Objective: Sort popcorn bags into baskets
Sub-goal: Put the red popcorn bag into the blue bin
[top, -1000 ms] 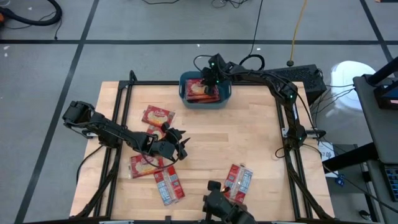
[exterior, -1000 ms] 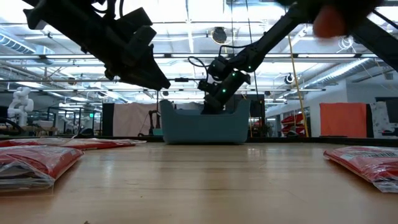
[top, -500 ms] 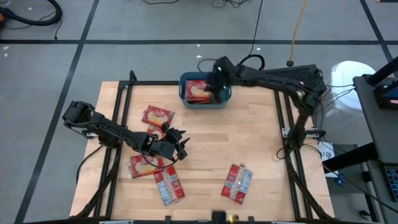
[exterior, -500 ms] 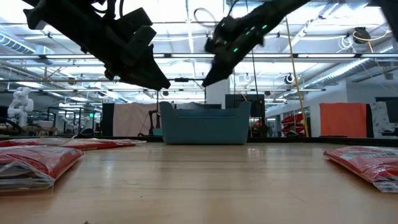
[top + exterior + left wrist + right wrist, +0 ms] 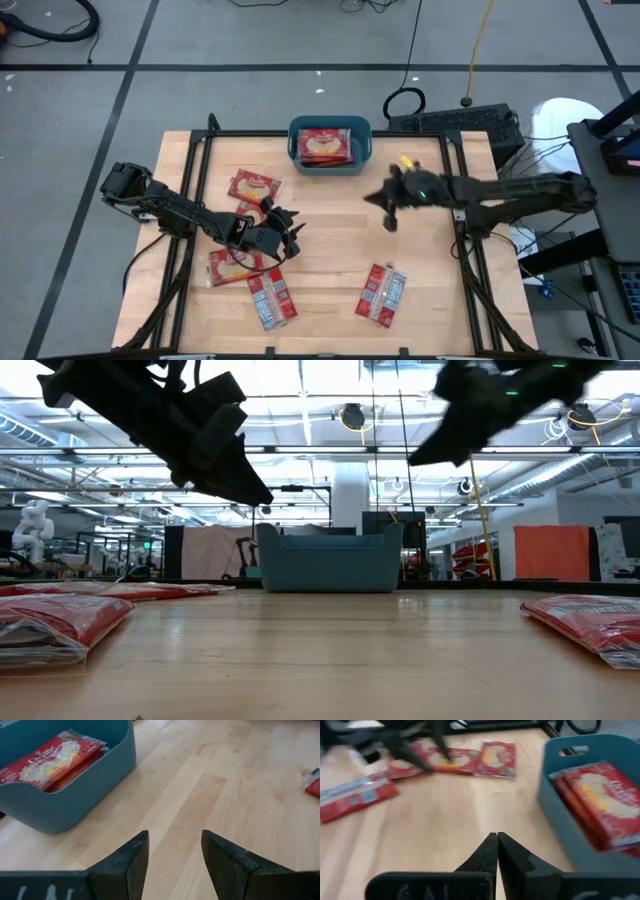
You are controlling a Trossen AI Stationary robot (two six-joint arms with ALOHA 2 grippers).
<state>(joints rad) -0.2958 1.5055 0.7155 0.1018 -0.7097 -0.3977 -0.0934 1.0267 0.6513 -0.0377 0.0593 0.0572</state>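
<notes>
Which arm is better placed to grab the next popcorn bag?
Probably the left: the left gripper hangs open beside the popcorn bags on the table. The right gripper is shut, over the table's middle.

A light wooden table (image 5: 330, 240) carries a teal tub (image 5: 296, 148) at its far edge. Four popcorn bags lie in a loose cluster on its left half (image 5: 253, 186), and one more lies apart near the front edge (image 5: 383, 294).

Pale wood table (image 5: 330, 230) with faint grain – smooth teal plastic basket (image 5: 360, 152), glossy crinkled film popcorn bags (image 5: 381, 293)
</notes>
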